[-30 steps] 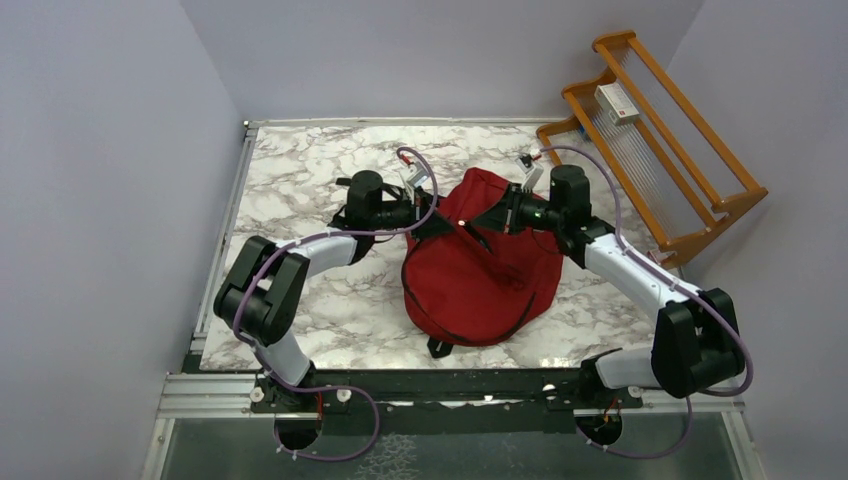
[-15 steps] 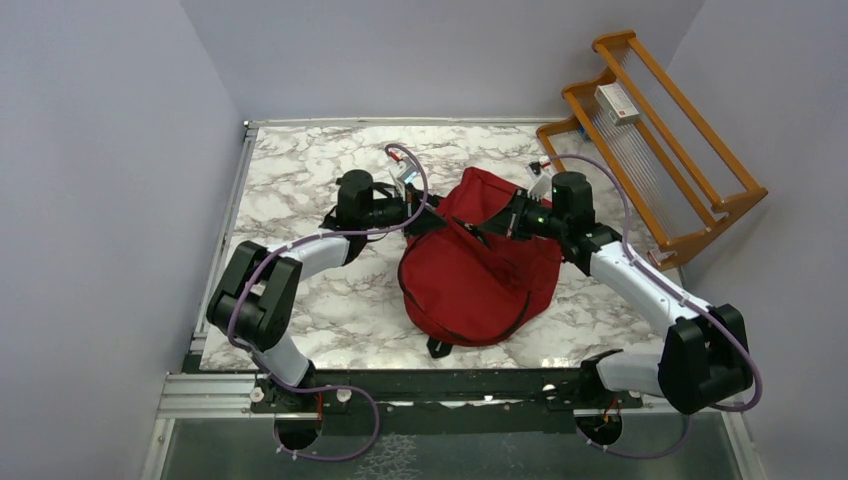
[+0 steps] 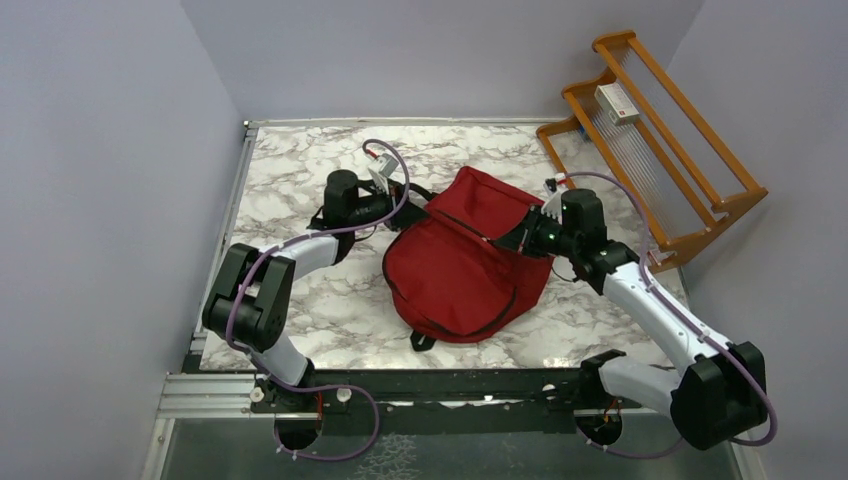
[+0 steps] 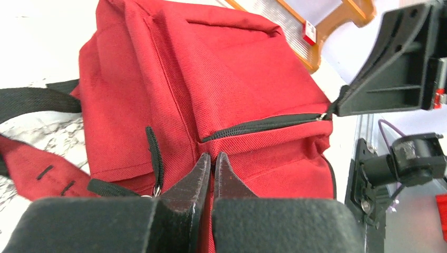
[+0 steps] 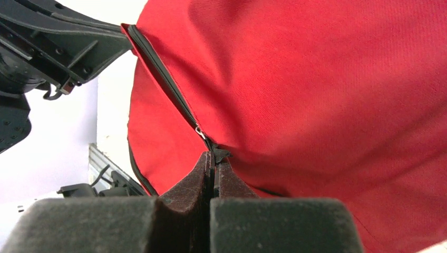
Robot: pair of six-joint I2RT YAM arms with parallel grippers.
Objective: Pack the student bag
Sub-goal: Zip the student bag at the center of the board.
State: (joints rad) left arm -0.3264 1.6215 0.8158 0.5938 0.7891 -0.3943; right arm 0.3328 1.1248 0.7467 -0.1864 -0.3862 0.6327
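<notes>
Right, the student bag (image 3: 460, 275) lies flat in the middle of the marble table (image 3: 300, 190), and both arms have reached in to it from either side. It is a big red lump of fabric, its base towards the back wall and its top end towards the arm mounts.

Over to the left end effector (image 4: 212, 167): its fingers are pressed together, their tips nipping a fold of the red cloth just under the zip (image 4: 263, 125) of the front pocket. That zip is drawn closed along the stretch the left wrist camera shows. A black strap (image 4: 31, 99) trails off the bag onto the marble on the left side of that view.

Now the right end effector (image 5: 212, 164), and it is squeezed tight too, pinching the black zip tab (image 5: 219, 154) at the opposite end of the same zip line (the little metal slider sits just above the fingertips). From this wrist view the zip runs straight up and away to where the left arm's fingers meet the bag's corner, so the seam is held between the two.

At the back right, off the bag entirely, a wooden rack (image 3: 690, 170) leans by the wall with a small white box (image 3: 617, 103) on it.
</notes>
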